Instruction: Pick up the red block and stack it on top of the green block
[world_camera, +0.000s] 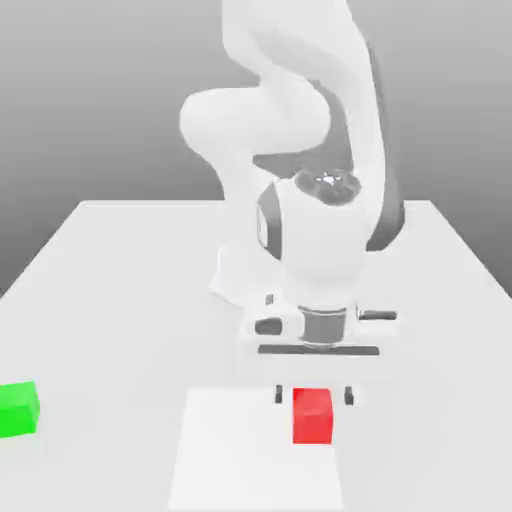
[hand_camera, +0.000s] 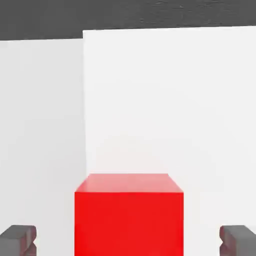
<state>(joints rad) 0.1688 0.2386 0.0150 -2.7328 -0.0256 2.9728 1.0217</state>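
Note:
The red block (world_camera: 312, 416) rests on a white square patch (world_camera: 230, 460) of the table, near the front. My gripper (world_camera: 313, 397) hangs directly over it, open, with a dark fingertip on each side of the block's top and a gap to each. In the hand view the red block (hand_camera: 129, 215) lies between the two grey fingertips (hand_camera: 19, 239), untouched by either. The green block (world_camera: 18, 409) sits on the table at the far edge of the exterior view's left, well away from the gripper.
The arm's white base and links (world_camera: 300, 150) rise behind the gripper at the middle of the white table (world_camera: 120, 280). Bare tabletop stretches between the red block and the green one.

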